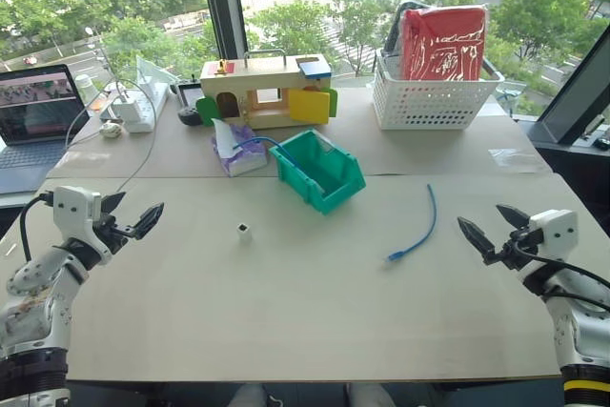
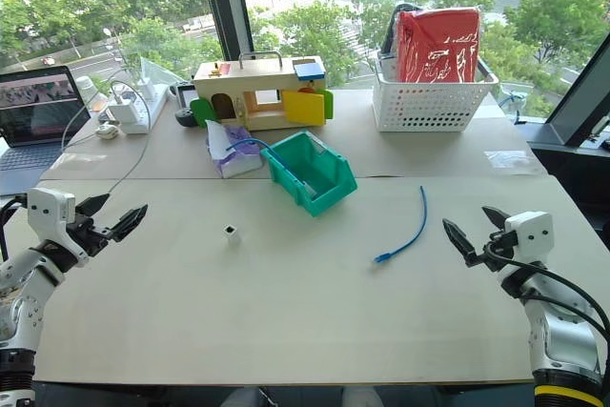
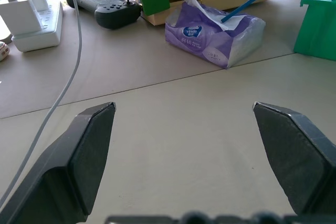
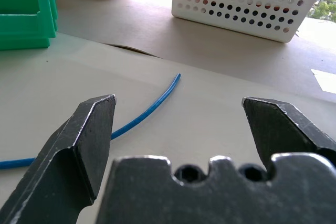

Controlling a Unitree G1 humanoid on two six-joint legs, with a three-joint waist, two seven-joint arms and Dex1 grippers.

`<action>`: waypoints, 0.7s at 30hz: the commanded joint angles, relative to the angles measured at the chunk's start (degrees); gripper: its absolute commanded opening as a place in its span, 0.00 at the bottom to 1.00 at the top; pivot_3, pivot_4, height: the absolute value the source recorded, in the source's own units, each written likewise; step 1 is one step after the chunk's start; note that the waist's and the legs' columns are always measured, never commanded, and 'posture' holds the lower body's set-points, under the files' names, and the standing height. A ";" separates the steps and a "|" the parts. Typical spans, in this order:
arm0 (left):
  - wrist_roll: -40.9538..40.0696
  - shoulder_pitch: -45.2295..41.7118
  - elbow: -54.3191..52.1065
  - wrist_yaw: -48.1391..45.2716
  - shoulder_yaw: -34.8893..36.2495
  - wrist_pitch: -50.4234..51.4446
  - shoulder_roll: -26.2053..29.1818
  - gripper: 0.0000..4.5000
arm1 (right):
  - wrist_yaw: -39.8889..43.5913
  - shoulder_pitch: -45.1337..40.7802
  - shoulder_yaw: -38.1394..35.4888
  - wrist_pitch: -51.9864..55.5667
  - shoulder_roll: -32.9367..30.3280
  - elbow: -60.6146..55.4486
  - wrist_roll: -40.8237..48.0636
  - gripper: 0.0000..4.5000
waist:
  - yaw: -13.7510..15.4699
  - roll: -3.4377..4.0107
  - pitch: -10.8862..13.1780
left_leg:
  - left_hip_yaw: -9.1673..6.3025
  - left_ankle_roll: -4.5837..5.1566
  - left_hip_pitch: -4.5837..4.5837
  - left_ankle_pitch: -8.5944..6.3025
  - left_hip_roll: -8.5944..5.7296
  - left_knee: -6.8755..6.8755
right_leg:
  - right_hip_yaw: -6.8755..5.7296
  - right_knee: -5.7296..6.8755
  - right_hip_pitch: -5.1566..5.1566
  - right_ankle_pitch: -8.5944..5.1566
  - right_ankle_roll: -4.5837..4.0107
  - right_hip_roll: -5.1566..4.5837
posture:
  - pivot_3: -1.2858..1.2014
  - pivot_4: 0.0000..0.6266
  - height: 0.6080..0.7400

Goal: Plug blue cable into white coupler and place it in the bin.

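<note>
So the robot's got both arms parked out wide over the surface (image 1: pixel 315 321). The left hand (image 1: pixel 132 215) sits way over at 9 o'clock and the right hand (image 1: pixel 496 229) at 3 o'clock, both pointing inward toward the middle. Each one has its two black fingers spread wide apart and neither is holding anything, just hovering above the tan top.

The white coupler (image 1: pixel 244 230) is a tiny cube sitting by itself a bit left of centre, well apart from both hands. The blue cable (image 1: pixel 417 227) lies loose on the surface at roughly 2 o'clock from centre, a gentle curve running from 12 down toward 7 with one plug end (image 1: pixel 393 256) at the near tip. It's closer to the right hand, and the right wrist view has it stretched across the surface just past the fingertips. Not plugged into anything yet.

The bin (image 1: pixel 320 169) sits at about 1 to 2 o'clock from the coupler, turned at an angle. Just off its 9 o'clock side is a purple tissue pack (image 1: pixel 234 147). Further back at 12 there's a wooden toy house (image 1: pixel 266 89), a white basket (image 1: pixel 433 92) at 1 o'clock with a red bag (image 1: pixel 442 41) in it, and a laptop (image 1: pixel 36 116) off at 10.
</note>
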 commanded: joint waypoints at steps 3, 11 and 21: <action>0.12 -3.55 2.37 -3.64 0.02 -3.68 0.41 1.00 | 0.34 -2.45 -1.11 2.80 -3.27 -4.08 1.19 0.99 | 0.07 0.00 0.00 | 0.00 0.00 0.00 0.00 0.00 0.00 | 0.00 0.00 0.00 0.00 0.00 0.00 | 0.52 0.24 1.00; -9.01 -1.57 -6.40 -21.26 -0.73 7.50 8.63 1.00 | 12.96 -9.61 7.52 21.79 -13.43 -18.61 9.17 0.99 | -0.23 -0.05 0.04 | -0.01 0.00 -0.01 0.00 0.05 -0.02 | -0.01 0.05 -0.04 -0.03 0.01 0.03 | 0.52 0.24 1.00; -13.58 3.97 -18.41 -27.14 -2.62 16.80 11.04 1.00 | 19.41 -11.78 18.06 30.70 -17.28 -28.74 8.32 0.99 | 0.53 -0.29 0.21 | -0.02 0.00 -0.20 0.00 0.05 0.01 | -0.05 -0.05 -0.14 -0.07 0.08 0.02 | 0.52 0.24 1.00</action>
